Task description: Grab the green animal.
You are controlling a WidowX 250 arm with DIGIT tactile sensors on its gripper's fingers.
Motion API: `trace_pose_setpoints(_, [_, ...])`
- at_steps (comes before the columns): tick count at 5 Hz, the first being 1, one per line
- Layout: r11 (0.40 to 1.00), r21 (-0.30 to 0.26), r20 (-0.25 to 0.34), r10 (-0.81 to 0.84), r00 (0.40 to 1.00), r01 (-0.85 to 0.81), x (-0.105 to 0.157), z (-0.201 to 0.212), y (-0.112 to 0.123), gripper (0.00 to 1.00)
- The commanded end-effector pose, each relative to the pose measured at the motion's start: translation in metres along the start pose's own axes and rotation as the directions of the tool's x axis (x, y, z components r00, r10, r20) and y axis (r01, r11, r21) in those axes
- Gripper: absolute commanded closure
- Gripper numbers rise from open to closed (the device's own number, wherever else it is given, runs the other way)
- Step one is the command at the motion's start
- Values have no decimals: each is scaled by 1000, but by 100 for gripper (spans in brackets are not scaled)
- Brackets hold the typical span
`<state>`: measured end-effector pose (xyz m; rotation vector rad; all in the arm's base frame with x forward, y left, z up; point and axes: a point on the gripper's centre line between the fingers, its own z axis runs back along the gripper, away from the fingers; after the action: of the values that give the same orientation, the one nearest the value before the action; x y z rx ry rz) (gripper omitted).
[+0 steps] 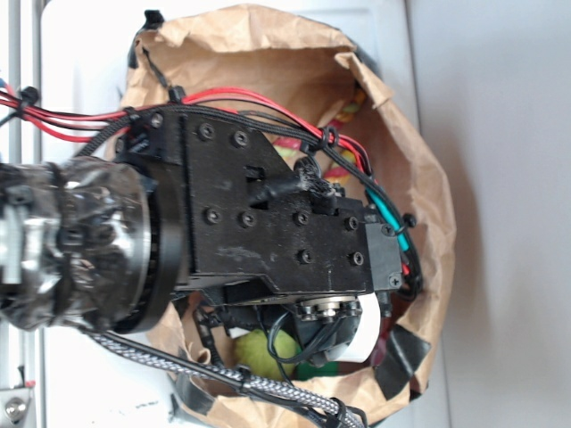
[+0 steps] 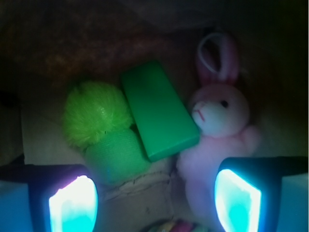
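A: Wrist camera is looking down into the dim bottom of the brown paper bag (image 1: 419,178), and there it is, the green animal (image 2: 104,135), lying left of centre.

B: Describe it for me.

A: Shaggy lime-yellow fuzz at the upper end, smooth pale-green rounded part below it, the two joined. The pale part sits just above the left finger (image 2: 72,205) of the gripper (image 2: 154,200).

B: And the gripper itself?

A: Jaws spread wide, bag floor, the bunny's lower body and a bit of something multicoloured showing between them. The left pad glows at the bottom left, the right pad (image 2: 236,203) at the bottom right. The animal is up and to the left of the gap, not inside it.

B: Neighbours?

A: A darker green block (image 2: 159,113) lies tilted, pressed right up against the animal's right side. Beyond that, the pink bunny (image 2: 217,130), ears up, its body partly covered by the right finger.

B: What about the exterior view?

A: Mostly the black arm body (image 1: 268,214) filling the bag's mouth, cables (image 1: 223,98) trailing over it. Under the arm, at the lower edge, a patch of yellow-green shows, likely the animal, but too little is visible to say which part.

B: Any contact?

A: None visible; fingers and toy stand apart.
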<state>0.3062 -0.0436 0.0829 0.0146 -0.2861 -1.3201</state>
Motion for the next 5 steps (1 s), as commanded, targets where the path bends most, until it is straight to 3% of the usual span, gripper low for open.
trace_pose_setpoints(1, [989,-17,74,-147,986,149,3,38,4,0])
trace_pose_setpoints(2, [978,-61,71,-197,978,202,6,39,-3,0])
trace_pose_setpoints(3, [945,-133,110,-286,952,299,6,35,-6,0])
trace_pose_setpoints(4, [922,-127,110,-353,929,365,4,27,-9,0])
trace_pose_setpoints(5, [899,-71,138,-420,897,432,6,11,-9,0])
